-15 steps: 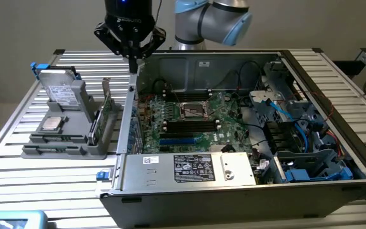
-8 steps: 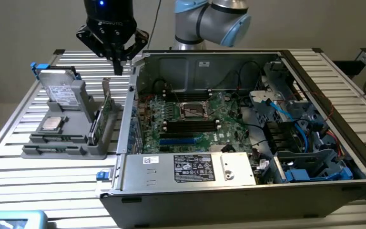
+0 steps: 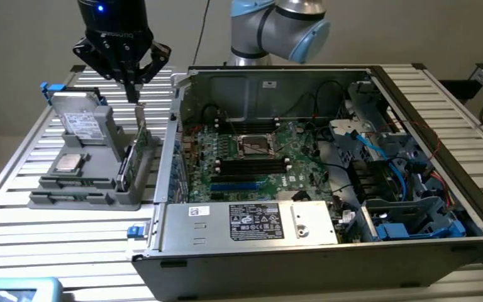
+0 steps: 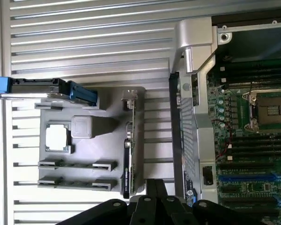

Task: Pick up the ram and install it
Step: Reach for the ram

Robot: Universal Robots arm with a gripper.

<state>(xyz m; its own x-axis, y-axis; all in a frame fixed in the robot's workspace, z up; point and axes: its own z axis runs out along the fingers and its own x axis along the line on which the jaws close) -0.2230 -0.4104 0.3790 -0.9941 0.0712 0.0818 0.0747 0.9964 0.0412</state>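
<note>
While the hand (image 3: 131, 94) hangs over the grey holder (image 3: 82, 196) on the slatted desk (image 3: 23, 217), its two fingers are pressed together at the tips and grip nothing. The ram (image 3: 125, 167) stands on its long edge in the long slots at the front of the holder, in the exterior view. It is below the hand and does not touch it. Along the side of the holder that faces the computer case stands a green card (image 3: 143, 135) with a metal bracket, and the fingertips are nearest to the top of this card. The holder also carries a hard drive (image 3: 86, 119), upright with blue rails, and a square processor chip (image 3: 68, 162) lying flat in a pocket.

The case lies open on the desk, at the exterior view's right of the holder. Inside it are the motherboard (image 3: 250, 170), with black slots on both sides of the processor socket (image 3: 256, 146), a power supply (image 3: 250, 220) with labels, and blue cables (image 3: 376, 148).

In the wrist view the ram (image 4: 125, 168) shows as thin greenish strips, so its chips and label cannot be made out. The hand (image 4: 154, 190) is cut by the frame there, and the arm (image 3: 279, 28) is cut at the top of the exterior view. Cables cover the motherboard toward the exterior view's right.
</note>
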